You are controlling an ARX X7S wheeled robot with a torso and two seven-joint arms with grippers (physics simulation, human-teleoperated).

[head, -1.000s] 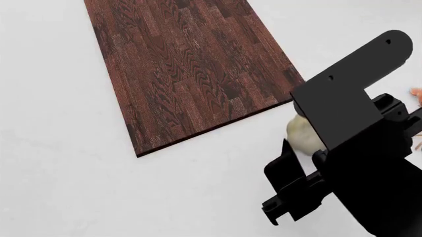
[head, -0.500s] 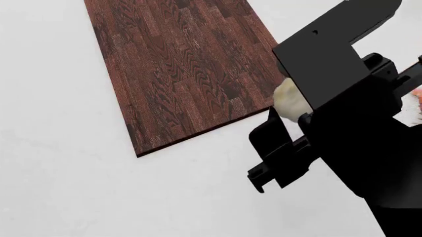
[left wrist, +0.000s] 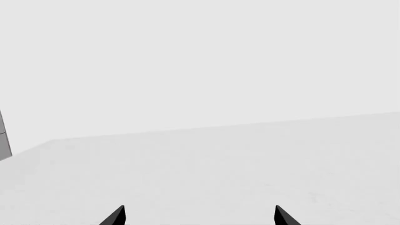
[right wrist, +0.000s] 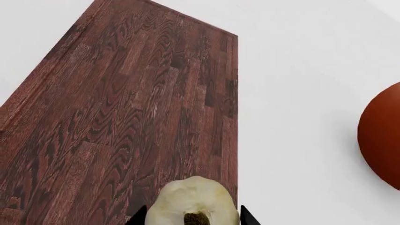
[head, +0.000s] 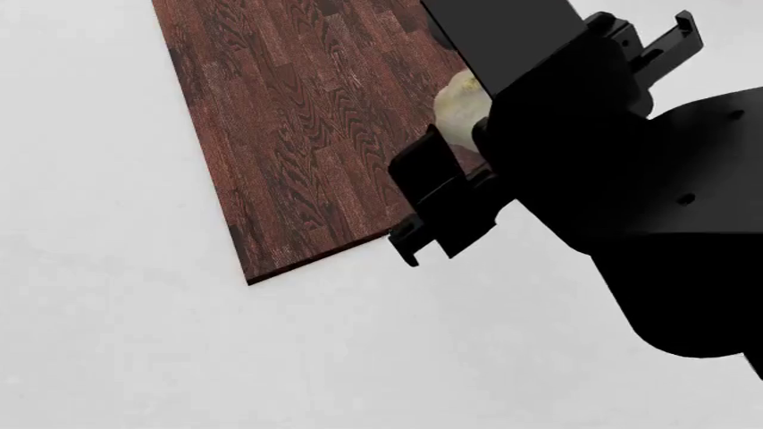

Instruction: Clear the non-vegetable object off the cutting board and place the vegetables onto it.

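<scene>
Pale bulb (right wrist: 193, 202): cream-white, rounded, faintly lobed, with a small brown stem stub in a dimple facing the right wrist camera; in the head view (head: 456, 96) only a pale sliver shows, beside the black arm, over the right part of the board.
Right tool (right wrist: 190, 216): clamped on the pale bulb, a dark fingertip showing on each side of it in the right wrist view; in the head view mostly hidden behind its own black housing.
Cutting board (head: 304, 125): large, flat, dark reddish-brown wood in parquet-like strips with wavy grain; lying on the white surface (head: 107, 322), long edges running away from the robot and slanting slightly; nothing resting on the visible part.
Bulb against board: held above the board (right wrist: 131, 108) near its right long edge; apparently lifted rather than resting, though the gap cannot be judged from these views.
Left tool (left wrist: 198, 216): only two dark fingertips (left wrist: 115, 217) in sight, set well apart with nothing between them, so spread open; facing bare white surface.
Red-brown round object (right wrist: 382, 136): smooth, rust-coloured, cut off by the frame edge in the right wrist view; on the white surface, well clear of the board; identity unclear.
</scene>
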